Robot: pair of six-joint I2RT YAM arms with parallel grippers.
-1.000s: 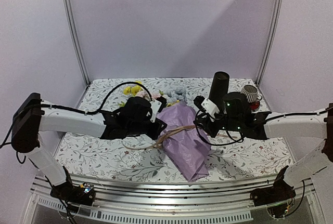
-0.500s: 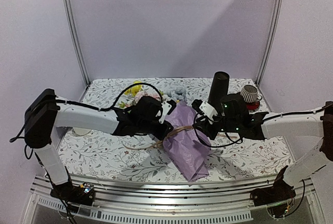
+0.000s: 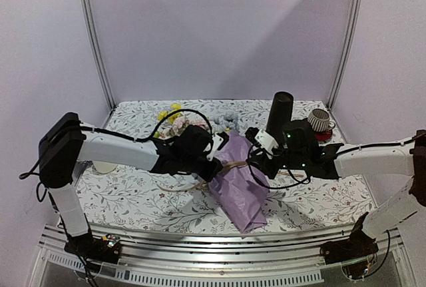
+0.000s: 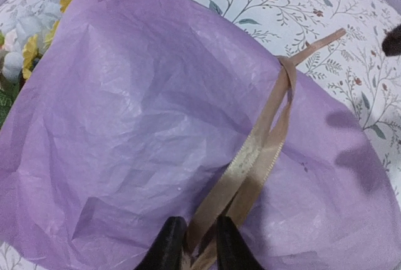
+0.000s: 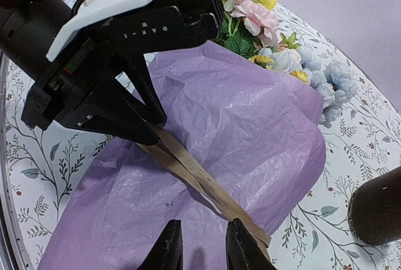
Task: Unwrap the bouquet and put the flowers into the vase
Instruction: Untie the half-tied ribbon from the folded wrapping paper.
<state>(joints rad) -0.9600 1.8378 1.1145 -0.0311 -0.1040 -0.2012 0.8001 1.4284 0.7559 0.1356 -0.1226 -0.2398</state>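
Note:
The bouquet lies across the middle of the table, its purple wrapping paper tied with a tan ribbon. The flowers stick out of its far end, pink, yellow and pale blue. My left gripper is closing on the ribbon at the bouquet's left side. My right gripper hovers open just above the paper on the right side; the ribbon passes beside its right finger. The black vase stands upright behind the right arm.
A ribbed cup on a red saucer stands at the back right. A pale round cup sits under the left arm. Metal frame posts rise at both back corners, and a slotted rail runs along the near edge.
My left arm has swung right and forward, carrying its gripper closer over the bouquet's left edge with the ribbon. The right arm shifted only slightly, then stayed still.

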